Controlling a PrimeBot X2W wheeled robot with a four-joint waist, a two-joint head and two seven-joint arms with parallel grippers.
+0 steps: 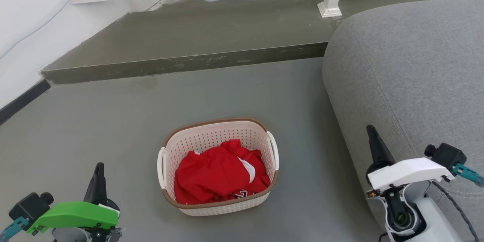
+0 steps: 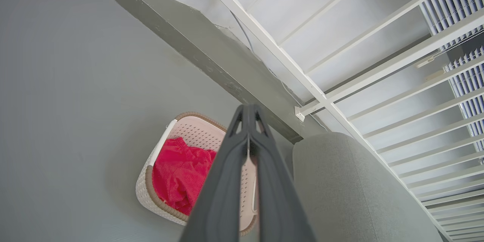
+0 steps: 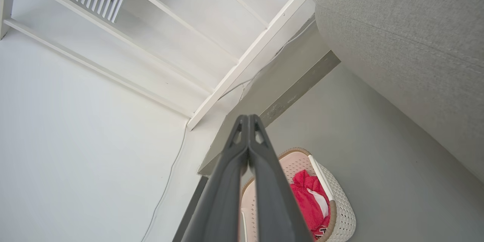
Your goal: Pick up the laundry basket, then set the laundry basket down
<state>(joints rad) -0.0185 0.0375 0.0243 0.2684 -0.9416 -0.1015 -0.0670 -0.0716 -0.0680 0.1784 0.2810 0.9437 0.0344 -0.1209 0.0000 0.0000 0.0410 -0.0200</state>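
1. While the laundry basket point(image 1: 211, 140) sits upright on the grey floor point(image 1: 113, 121), I see red clothing point(image 1: 211, 176) heaped inside it.
2. My left gripper point(image 2: 248, 110) has its fingers pressed together, holding nothing, well apart from the laundry basket.
3. My right gripper point(image 3: 247, 118) is likewise pressed together and empty, near the grey sofa point(image 1: 408, 75).

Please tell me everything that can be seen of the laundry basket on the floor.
The laundry basket is small, rounded-rectangular, seemingly cream plastic, with perforated walls and a brown woven-look rim. A white loop handle sits on each side, left and right. It stands upright on the grey floor, left of the grey sofa, not touching it. A crumpled red garment with white parts lies inside. The left gripper and right gripper are apart from it.
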